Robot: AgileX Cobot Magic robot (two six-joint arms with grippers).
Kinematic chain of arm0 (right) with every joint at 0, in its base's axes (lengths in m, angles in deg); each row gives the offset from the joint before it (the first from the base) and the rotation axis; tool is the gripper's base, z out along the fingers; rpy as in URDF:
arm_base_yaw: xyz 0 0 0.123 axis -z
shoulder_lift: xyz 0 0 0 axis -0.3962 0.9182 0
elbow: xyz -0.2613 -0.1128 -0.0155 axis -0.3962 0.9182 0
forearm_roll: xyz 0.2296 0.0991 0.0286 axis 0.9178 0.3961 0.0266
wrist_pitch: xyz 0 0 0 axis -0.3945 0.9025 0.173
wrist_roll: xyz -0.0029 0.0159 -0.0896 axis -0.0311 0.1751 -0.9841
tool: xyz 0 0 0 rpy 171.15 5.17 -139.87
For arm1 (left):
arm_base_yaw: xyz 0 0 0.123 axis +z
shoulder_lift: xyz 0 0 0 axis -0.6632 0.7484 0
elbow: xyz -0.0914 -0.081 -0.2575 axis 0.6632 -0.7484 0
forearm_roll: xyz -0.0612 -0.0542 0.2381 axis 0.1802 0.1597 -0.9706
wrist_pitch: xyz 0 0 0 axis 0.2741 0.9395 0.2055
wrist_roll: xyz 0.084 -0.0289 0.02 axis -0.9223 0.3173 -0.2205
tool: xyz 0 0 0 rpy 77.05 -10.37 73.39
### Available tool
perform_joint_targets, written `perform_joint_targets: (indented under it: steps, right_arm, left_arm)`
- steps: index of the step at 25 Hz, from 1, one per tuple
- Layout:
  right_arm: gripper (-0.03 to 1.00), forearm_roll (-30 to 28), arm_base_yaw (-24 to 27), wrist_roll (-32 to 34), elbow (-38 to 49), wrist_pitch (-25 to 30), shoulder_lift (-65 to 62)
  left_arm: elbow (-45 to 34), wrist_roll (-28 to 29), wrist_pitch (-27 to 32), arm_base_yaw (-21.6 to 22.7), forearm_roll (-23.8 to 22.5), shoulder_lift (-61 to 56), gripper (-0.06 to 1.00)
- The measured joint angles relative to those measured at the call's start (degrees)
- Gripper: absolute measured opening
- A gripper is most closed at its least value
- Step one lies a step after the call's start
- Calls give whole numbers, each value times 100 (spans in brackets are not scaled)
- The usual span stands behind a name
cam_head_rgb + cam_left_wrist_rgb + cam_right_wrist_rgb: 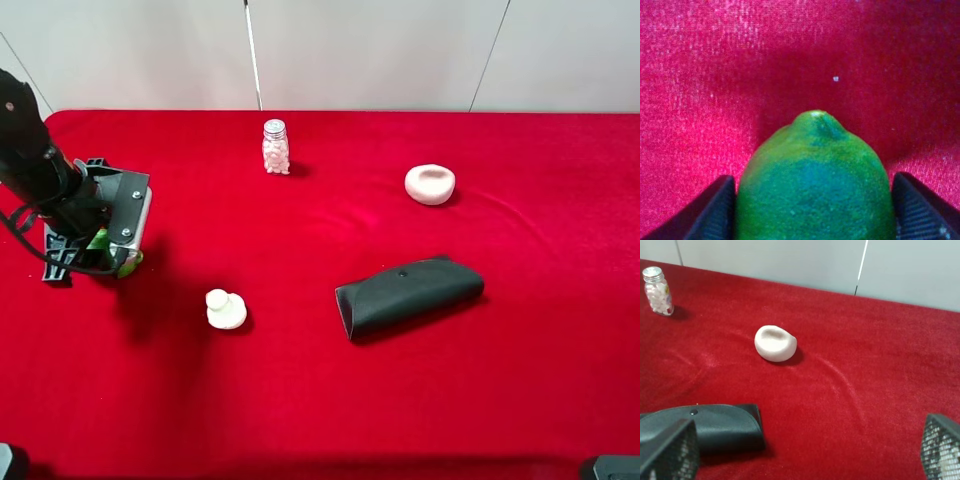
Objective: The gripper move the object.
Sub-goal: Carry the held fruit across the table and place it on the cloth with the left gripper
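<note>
The green lime (812, 175) sits between the dark fingers (710, 210) of my left gripper (812, 200), nub end pointing away from the wrist. The jaws are shut on its sides. In the high view the left gripper (112, 255) is at the far left of the red cloth, with its dark grey plate (135, 205) facing up and only slivers of the lime (128, 263) showing. I cannot tell whether the lime touches the cloth. My right gripper (805, 455) is open and empty, its fingers (670, 450) wide apart over the cloth near the dark pouch. It is not in the high view.
A small white knob piece (226, 309) lies right of the left gripper. A dark rolled pouch (408, 295) lies mid-table. A white dented lump (430, 184) sits at the back right, and a small bottle of white pills (275, 146) at the back centre.
</note>
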Motion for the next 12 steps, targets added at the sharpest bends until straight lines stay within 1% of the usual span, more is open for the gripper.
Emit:
perform_joint_targets:
  steps: [5, 8, 12]
  right_arm:
    - [69, 0, 0, 0, 0, 0, 0]
    - [69, 0, 0, 0, 0, 0, 0]
    - [69, 1, 0, 0, 0, 0, 0]
  left_arm:
    - [120, 0, 174, 0, 7, -146, 61]
    - [399, 0, 558, -55, -4, -160, 61]
    - [796, 7, 988, -263, -11, -160, 61]
